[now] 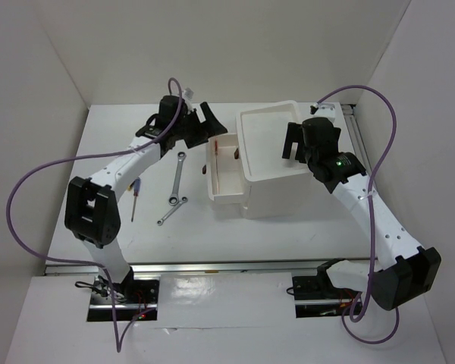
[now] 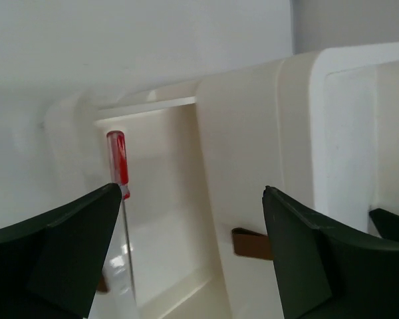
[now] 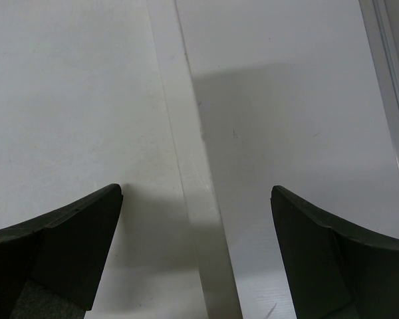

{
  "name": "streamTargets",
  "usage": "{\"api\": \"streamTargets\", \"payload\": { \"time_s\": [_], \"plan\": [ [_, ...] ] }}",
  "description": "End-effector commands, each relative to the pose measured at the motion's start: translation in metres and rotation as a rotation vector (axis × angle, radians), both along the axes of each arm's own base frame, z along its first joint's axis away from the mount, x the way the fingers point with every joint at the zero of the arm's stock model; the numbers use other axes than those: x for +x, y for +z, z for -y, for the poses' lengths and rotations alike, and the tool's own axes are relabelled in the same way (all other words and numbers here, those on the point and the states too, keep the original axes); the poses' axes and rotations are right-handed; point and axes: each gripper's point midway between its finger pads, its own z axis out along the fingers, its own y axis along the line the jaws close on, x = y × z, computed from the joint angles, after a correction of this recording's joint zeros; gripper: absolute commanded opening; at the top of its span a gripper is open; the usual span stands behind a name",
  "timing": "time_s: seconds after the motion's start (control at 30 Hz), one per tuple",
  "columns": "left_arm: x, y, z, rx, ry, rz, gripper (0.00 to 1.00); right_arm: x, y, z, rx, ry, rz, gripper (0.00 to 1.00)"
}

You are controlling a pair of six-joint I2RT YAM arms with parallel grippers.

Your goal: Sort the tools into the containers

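Left gripper (image 2: 193, 199) is spread wide and pinching nothing, hovering at the far end of the pulled-out drawer (image 1: 226, 182). The red screwdriver (image 2: 117, 157) lies inside that drawer, at ten o'clock in my gap, with its handle just beside my left finger (image 2: 66, 232). I cannot tell if they touch. Right gripper (image 3: 196, 193) is spread too and holds nothing, above the top tray (image 1: 265, 140). At seven o'clock from my left jaws, the long wrench (image 1: 177, 178) and short wrench (image 1: 171, 212) lie on the table (image 1: 288, 235).
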Motion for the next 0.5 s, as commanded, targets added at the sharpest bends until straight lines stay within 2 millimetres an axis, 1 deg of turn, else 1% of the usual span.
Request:
{"api": "streamTargets", "payload": {
  "time_s": [0.0, 0.03, 0.07, 0.1, 0.13, 0.17, 0.2, 0.23, 0.27, 0.3, 0.33, 0.37, 0.4, 0.43, 0.47],
  "plan": [
    [-0.013, 0.047, -0.055, 0.149, 0.162, 0.053, 1.00, -0.010, -0.008, 0.002, -0.027, 0.010, -0.038, 1.00],
    [-0.011, 0.049, -0.087, 0.234, 0.302, 0.044, 1.00, -0.008, -0.006, 0.001, -0.023, 0.010, -0.028, 1.00],
    [-0.015, 0.045, -0.116, 0.295, 0.390, 0.009, 1.00, -0.009, -0.003, 0.002, -0.028, 0.015, -0.020, 1.00],
    [-0.022, 0.044, -0.135, 0.347, 0.445, -0.001, 1.00, -0.009, -0.003, 0.002, -0.028, 0.015, -0.020, 1.00],
    [-0.036, 0.033, -0.169, 0.429, 0.537, -0.055, 1.00, -0.009, -0.003, 0.002, -0.028, 0.015, -0.020, 1.00],
    [-0.042, 0.024, -0.186, 0.475, 0.576, -0.100, 1.00, -0.009, -0.003, 0.002, -0.028, 0.015, -0.020, 1.00],
    [-0.051, 0.011, -0.202, 0.511, 0.619, -0.161, 1.00, -0.009, -0.003, 0.000, -0.023, 0.022, -0.022, 1.00],
    [-0.061, -0.009, -0.220, 0.567, 0.658, -0.235, 1.00, -0.009, -0.003, 0.000, -0.023, 0.022, -0.022, 1.00],
    [-0.075, -0.023, -0.245, 0.603, 0.693, -0.323, 1.00, -0.009, 0.000, -0.002, -0.015, 0.030, -0.015, 1.00],
    [-0.082, -0.038, -0.254, 0.632, 0.677, -0.371, 1.00, -0.010, -0.001, -0.001, -0.018, 0.030, -0.024, 1.00],
    [-0.087, -0.048, -0.264, 0.641, 0.693, -0.406, 1.00, -0.010, -0.001, -0.001, -0.018, 0.030, -0.024, 1.00],
    [-0.101, -0.071, -0.276, 0.654, 0.680, -0.480, 0.99, -0.010, -0.002, -0.003, -0.013, 0.038, -0.025, 1.00],
    [-0.098, -0.078, -0.280, 0.657, 0.657, -0.468, 0.99, -0.010, -0.002, -0.003, -0.013, 0.038, -0.025, 1.00],
    [-0.100, -0.089, -0.282, 0.666, 0.639, -0.484, 0.96, -0.010, 0.003, -0.003, -0.006, 0.038, -0.007, 1.00],
    [-0.105, -0.099, -0.281, 0.677, 0.613, -0.497, 0.94, -0.011, 0.003, -0.004, 0.001, 0.047, -0.003, 1.00]
  ]
}}
